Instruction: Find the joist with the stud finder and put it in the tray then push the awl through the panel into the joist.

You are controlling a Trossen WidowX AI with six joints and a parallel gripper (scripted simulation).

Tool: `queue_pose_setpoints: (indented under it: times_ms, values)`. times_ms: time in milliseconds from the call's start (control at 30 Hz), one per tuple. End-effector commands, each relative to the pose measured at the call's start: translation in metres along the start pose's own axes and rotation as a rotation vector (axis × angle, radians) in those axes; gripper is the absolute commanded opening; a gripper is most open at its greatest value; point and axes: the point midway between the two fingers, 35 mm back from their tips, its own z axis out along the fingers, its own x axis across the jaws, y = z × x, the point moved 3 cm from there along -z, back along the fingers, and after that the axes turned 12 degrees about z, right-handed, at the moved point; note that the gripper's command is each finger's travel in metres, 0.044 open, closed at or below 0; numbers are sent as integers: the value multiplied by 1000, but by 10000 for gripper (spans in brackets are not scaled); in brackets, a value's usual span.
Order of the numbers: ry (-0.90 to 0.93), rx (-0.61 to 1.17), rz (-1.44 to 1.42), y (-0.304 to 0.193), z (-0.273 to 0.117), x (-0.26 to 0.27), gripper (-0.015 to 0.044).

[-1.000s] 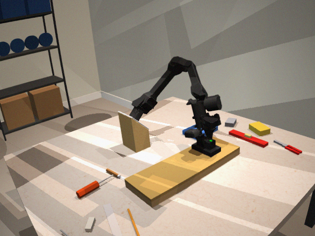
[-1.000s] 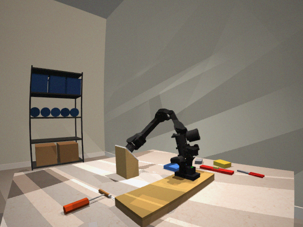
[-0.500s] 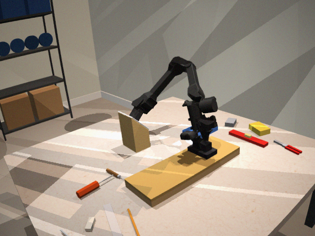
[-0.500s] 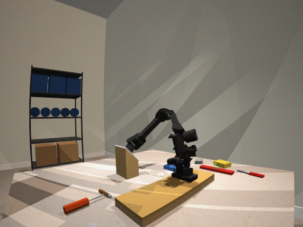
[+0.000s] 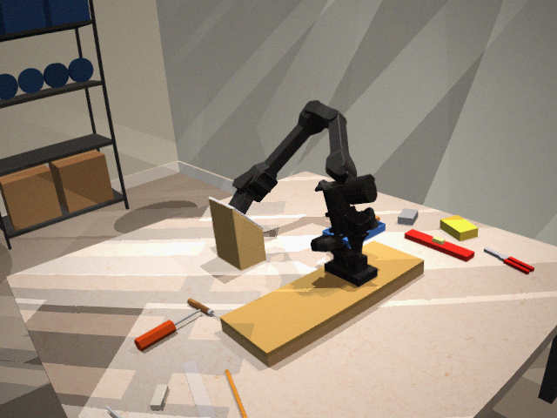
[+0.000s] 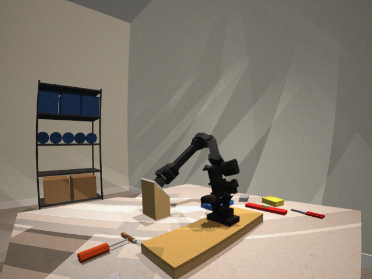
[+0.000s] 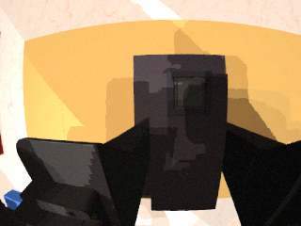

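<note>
The yellow-brown floor panel (image 5: 287,310) (image 6: 186,244) (image 7: 61,80) lies on the table. My gripper (image 5: 352,252) (image 6: 222,207) (image 7: 181,123) is shut on the black stud finder (image 5: 351,272) (image 6: 222,219) (image 7: 188,146), at the top face of the panel, in its far right half in the top and exterior views. The stud finder's small square window is dark. The awl (image 5: 199,306) (image 6: 128,237), with a brown handle, lies by the panel's left end, its tip towards the panel. The blue tray (image 5: 377,232) (image 6: 206,206) is behind the panel, partly hidden by the arm.
An orange-handled screwdriver (image 5: 155,334) (image 6: 93,252) lies by the awl. The arm's tan wedge base (image 5: 238,238) (image 6: 155,201) stands behind the panel. A red level (image 5: 439,245) (image 6: 265,208), yellow block (image 5: 459,227) (image 6: 272,200), grey block (image 5: 407,217) and red-handled tool (image 5: 509,260) lie right; a pencil (image 5: 236,394) lies in front.
</note>
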Motion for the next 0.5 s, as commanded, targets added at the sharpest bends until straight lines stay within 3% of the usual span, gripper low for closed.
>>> queue_pose_setpoints:
  times_ms: [0,467]
  values:
    - [-3,-1,5,2,1,-12,0]
    - [-4,-1,5,7,0,-35,0]
